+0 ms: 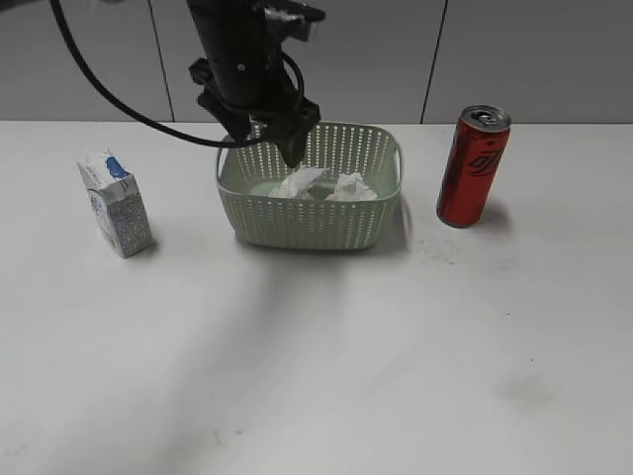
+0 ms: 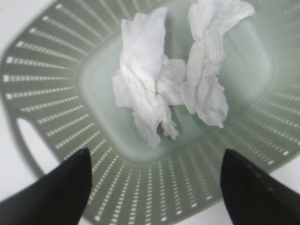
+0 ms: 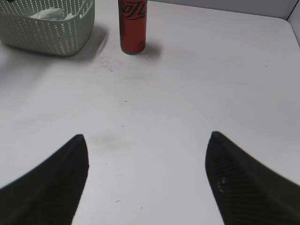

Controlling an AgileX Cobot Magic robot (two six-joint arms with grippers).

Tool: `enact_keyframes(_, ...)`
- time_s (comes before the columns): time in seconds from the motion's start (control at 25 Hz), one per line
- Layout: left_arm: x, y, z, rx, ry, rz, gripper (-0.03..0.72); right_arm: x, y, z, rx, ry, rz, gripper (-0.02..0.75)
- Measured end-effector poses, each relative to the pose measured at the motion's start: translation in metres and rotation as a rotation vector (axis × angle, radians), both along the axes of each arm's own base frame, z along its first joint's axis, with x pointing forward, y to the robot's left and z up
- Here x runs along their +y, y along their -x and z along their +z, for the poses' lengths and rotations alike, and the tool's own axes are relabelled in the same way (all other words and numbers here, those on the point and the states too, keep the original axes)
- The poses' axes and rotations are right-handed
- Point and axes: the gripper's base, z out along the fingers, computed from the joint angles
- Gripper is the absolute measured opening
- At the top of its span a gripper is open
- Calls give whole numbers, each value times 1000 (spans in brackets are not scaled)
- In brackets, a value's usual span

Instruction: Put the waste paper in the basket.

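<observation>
The pale green basket stands at the back middle of the white table. Crumpled white waste paper wads lie inside it; the left wrist view shows a large wad and a long one on the basket floor. My left gripper hangs open and empty above the basket's front left rim; its fingers frame the slotted wall. My right gripper is open and empty above bare table, out of the exterior view. The basket shows at that view's top left.
A red drink can stands right of the basket, also seen in the right wrist view. A white-and-blue small carton stands left of the basket. A grey wall runs behind the table.
</observation>
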Motion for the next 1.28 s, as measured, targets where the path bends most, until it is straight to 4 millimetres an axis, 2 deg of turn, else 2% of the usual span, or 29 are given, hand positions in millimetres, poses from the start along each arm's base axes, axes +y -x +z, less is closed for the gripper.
enact_keyframes(0.12,17,-3,27,-45,32,34,629,0,0,0,0,0,0,589)
enact_keyframes(0.32,68,-16,69,-123,73,141,610,0,0,0,0,0,0,589)
enact_keyframes(0.56,156,-37,95,-180,80,336,589,0,0,0,0,0,0,589)
enact_keyframes(0.72,211,-31,104,-177,65,455,586,0,0,0,0,1,0,589)
enact_keyframes(0.84,242,-14,98,-129,33,523,585,0,0,0,0,1,0,589)
enact_keyframes(0.92,255,5,95,-104,-8,534,582,0,0,0,0,1,0,589)
enact_keyframes(1.16,263,86,88,-25,-79,526,578,0,0,0,0,0,0,589)
enact_keyframes(1.28,264,127,72,3,-79,528,576,0,0,0,0,0,0,589)
